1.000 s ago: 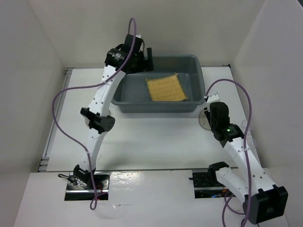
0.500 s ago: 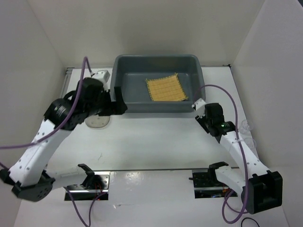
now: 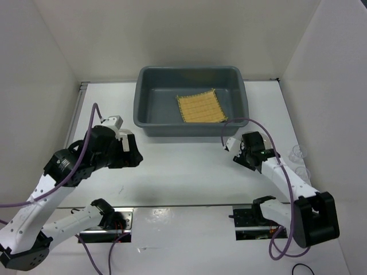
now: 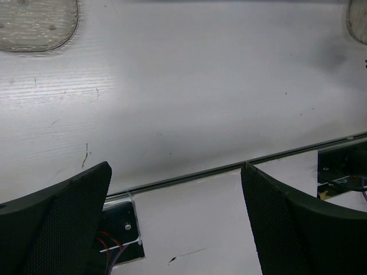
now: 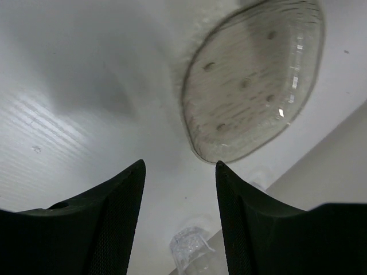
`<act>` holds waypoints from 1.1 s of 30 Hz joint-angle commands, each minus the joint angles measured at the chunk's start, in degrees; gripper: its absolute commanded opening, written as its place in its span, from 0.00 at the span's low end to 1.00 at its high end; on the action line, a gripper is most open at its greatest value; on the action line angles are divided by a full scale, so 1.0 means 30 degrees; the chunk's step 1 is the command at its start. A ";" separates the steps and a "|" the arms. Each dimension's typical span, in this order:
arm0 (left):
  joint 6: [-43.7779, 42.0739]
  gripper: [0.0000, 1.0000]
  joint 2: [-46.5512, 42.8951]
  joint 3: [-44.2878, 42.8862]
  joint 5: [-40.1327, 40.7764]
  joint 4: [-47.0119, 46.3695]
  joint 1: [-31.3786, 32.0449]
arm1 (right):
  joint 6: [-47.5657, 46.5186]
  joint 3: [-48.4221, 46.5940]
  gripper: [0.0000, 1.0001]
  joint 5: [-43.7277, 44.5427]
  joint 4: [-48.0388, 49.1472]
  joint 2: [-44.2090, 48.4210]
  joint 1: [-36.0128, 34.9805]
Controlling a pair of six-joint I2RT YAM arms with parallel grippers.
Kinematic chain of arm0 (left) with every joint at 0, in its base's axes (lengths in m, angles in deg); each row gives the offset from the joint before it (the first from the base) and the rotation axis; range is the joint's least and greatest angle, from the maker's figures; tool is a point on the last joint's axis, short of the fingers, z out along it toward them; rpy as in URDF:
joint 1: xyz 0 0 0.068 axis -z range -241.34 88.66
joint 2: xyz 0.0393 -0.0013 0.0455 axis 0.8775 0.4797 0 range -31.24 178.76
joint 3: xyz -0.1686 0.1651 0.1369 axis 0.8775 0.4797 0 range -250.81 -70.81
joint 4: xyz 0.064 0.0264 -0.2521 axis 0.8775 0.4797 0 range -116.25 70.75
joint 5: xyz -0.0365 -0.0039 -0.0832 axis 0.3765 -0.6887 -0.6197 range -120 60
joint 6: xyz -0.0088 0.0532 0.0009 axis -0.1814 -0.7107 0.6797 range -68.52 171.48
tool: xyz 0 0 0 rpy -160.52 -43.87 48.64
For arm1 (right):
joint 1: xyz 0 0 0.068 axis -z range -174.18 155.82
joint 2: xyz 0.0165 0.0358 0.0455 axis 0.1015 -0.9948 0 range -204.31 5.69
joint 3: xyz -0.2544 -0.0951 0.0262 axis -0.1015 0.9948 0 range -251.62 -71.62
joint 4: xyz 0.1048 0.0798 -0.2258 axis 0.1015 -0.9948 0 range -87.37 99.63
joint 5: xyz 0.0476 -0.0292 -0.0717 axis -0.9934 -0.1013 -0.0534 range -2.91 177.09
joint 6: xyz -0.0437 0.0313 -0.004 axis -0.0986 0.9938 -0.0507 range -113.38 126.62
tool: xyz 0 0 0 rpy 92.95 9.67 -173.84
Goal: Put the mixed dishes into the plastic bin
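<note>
The dark grey plastic bin (image 3: 148, 114) stands at the back middle, with the yellow-tan woven placemat (image 3: 199, 107) lying flat inside it. My left gripper (image 3: 134, 154) is open and empty, high over the table at the left; in the left wrist view (image 4: 175, 167) a brownish glassy plate (image 4: 35, 24) lies ahead at top left. My right gripper (image 3: 236, 153) is open and empty; in the right wrist view (image 5: 180, 164) it hangs just short of a second glassy plate (image 5: 252, 80), with a small clear cup (image 5: 188, 245) close by. Both plates are hidden under my arms in the top view.
Two clear cups (image 3: 298, 153) stand near the right wall. White walls enclose the table on three sides. The arm mounts (image 3: 106, 220) sit along the near edge. Another plate's rim (image 4: 359, 20) shows at the top right of the left wrist view.
My left arm has swung from over the bin's back left down to the near left of the table. My right gripper has moved left and nearer, over the right plate. The placemat has stayed put.
</note>
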 commanded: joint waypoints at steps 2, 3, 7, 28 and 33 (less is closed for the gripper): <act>0.0058 1.00 0.0178 0.0400 0.0751 0.0040 0.0030 | -0.1837 -0.0630 0.58 -0.1538 0.0540 -0.2414 0.0565; 0.0058 1.00 0.0175 0.0401 0.0753 0.0040 0.0030 | -0.2071 -0.0863 0.59 -0.1775 0.0538 -0.2858 0.0770; 0.0058 1.00 -0.0030 0.0899 0.0929 -0.0136 0.0030 | -0.2073 -0.1305 0.59 -0.2217 0.0712 -0.4968 0.1241; 0.0058 1.00 -0.0616 0.1368 0.0753 0.0390 0.0030 | -0.2073 -0.3561 0.45 -0.1864 0.2182 -0.9220 0.1797; 0.0058 1.00 -0.0791 0.1720 0.0753 0.0392 0.0030 | -0.2073 -0.3592 0.56 -0.2627 0.1153 -0.6588 0.1797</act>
